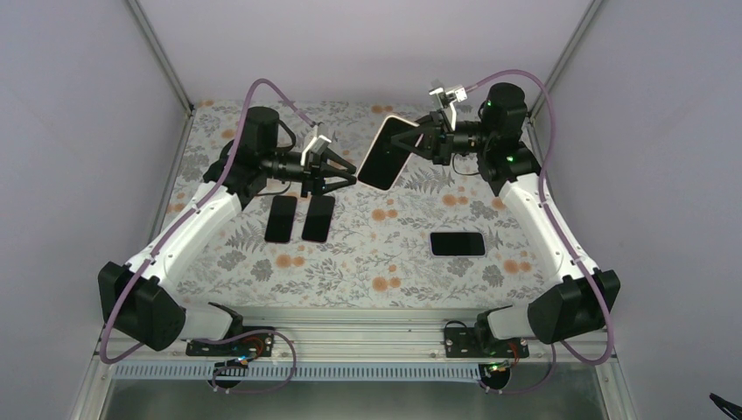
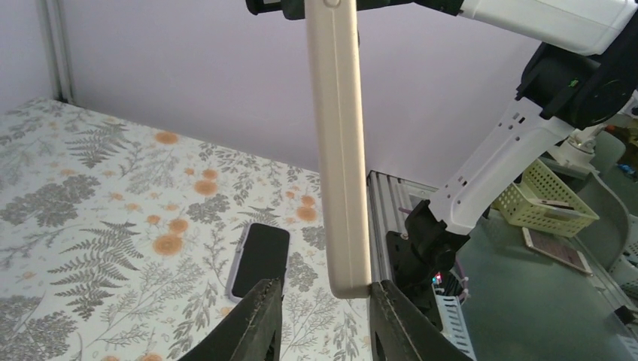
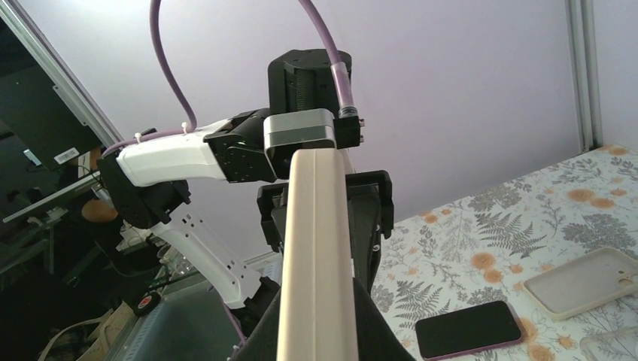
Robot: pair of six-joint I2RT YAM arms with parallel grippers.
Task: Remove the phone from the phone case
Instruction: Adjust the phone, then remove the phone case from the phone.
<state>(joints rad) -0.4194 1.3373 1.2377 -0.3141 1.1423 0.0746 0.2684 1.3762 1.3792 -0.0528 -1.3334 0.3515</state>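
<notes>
Showing a white table covering (image 1: pixel 385 262) patterned with grey fern leaves and orange blossoms. Displaying a cream-beige phone case (image 2: pixel 336 150) wrapping a glossy black phone (image 1: pixel 385 157). Showing a second phone (image 2: pixel 261 259) lying black-screened with a pale lilac rim, and two phone-shaped slabs (image 1: pixel 281 219) appearing solid black. Pairing white arm links (image 1: pixel 197 223) with black joints (image 1: pixel 140 302), trailing purple cables (image 1: pixel 260 83). Glowing pale lilac-grey across the enclosure walls (image 1: pixel 367 44), edged with silver metal posts (image 1: pixel 159 52).

Lab test cell: aluminium frame (image 1: pixel 159 52), blank walls (image 1: pixel 350 44).
</notes>
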